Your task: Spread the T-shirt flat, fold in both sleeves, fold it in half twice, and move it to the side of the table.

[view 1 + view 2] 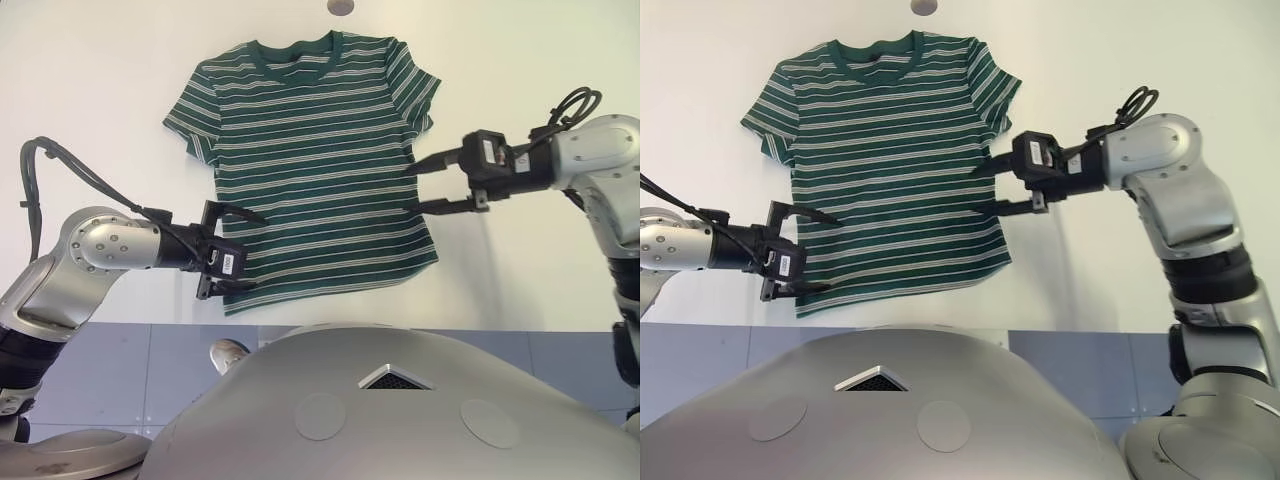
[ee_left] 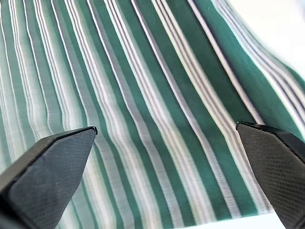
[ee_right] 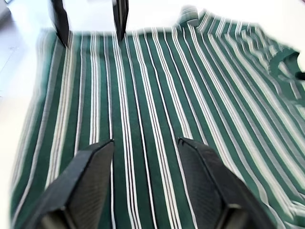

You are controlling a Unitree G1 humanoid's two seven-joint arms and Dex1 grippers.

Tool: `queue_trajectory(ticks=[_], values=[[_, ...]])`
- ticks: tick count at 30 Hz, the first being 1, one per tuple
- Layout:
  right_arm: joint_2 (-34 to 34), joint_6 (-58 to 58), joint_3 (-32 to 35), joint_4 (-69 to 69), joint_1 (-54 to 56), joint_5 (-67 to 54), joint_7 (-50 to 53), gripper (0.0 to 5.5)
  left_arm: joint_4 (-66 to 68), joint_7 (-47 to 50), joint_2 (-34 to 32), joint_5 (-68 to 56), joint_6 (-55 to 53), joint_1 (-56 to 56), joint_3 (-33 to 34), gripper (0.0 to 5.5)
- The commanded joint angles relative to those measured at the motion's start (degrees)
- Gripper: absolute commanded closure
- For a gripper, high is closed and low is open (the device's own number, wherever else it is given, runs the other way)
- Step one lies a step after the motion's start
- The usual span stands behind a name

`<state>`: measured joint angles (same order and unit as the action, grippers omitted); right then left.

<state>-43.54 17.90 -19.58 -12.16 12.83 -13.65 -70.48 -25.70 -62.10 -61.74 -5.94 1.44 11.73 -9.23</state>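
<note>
Reach inward over the flat T-shirt (image 1: 310, 150) on the desk (image 1: 100, 60), with left hand (image 1: 258, 251) released at hem corner, right hand (image 1: 414, 189) released at opposite edge.

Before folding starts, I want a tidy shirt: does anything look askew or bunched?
The T-shirt lies mostly flat but slightly crooked: its hem slants across the table. The sleeve on the robot's left looks a little rumpled at its cuff. Nothing torn or spilled.

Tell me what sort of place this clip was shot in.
Probably a lab or test room: a plain white table holds one striped T-shirt laid flat, with grey floor tiles below its near edge.
</note>
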Motion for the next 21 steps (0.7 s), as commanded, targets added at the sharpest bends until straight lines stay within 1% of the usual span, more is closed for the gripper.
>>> queue_trajectory(ticks=[1,2,3,5,9,11,15,17,21], values=[[-1.75,-6.43,-7.79,3.28,-3.31,10.6,0.67,2.99,9.58,7.67,7.21,-12.18,-6.57,-10.73,13.96,0.12],[-3.72,-7.36,-9.05,3.9,-4.01,12.9,-0.47,2.99,13.15,10.04,9.39,-13.41,-7.06,-11.64,16.35,0.12],[-5.78,-7.86,-9.69,3.89,-4.62,14.26,-1.93,2.99,16.82,12.38,11.11,-12.66,-7.31,-11.86,17.21,0.12],[-9.05,-7.36,-9.55,1.95,-5.69,13.63,-4.59,2.99,24.7,17.76,14.3,-9.34,-8.5,-12.89,17.04,0.12],[-10.53,-4.44,-6.93,-1.82,-6.0,9.74,-5.5,2.99,33.49,26.29,20.29,-8.5,-14.65,-15.71,18.04,0.12],[-10.12,-2.42,-5.17,-3.99,-6.33,6.83,-5.4,2.99,35.0,28.65,22.52,-9.72,-19.02,-17.17,18.55,0.12],[-2.0,-3.04,-1.14,-0.34,-1.29,5.01,1.23,2.99,34.43,31.05,27.13,-13.97,-29.56,-17.33,19.85,0.12],[-0.7,-3.28,-0.55,0.95,-0.1,4.85,1.92,2.99,33.05,31.84,27.99,-14.75,-33.27,-15.84,20.15,0.12],[0.39,-3.8,-1.05,2.33,0.37,5.72,2.26,2.99,27.27,33.02,28.53,-14.31,-36.44,-11.79,20.15,0.83]])
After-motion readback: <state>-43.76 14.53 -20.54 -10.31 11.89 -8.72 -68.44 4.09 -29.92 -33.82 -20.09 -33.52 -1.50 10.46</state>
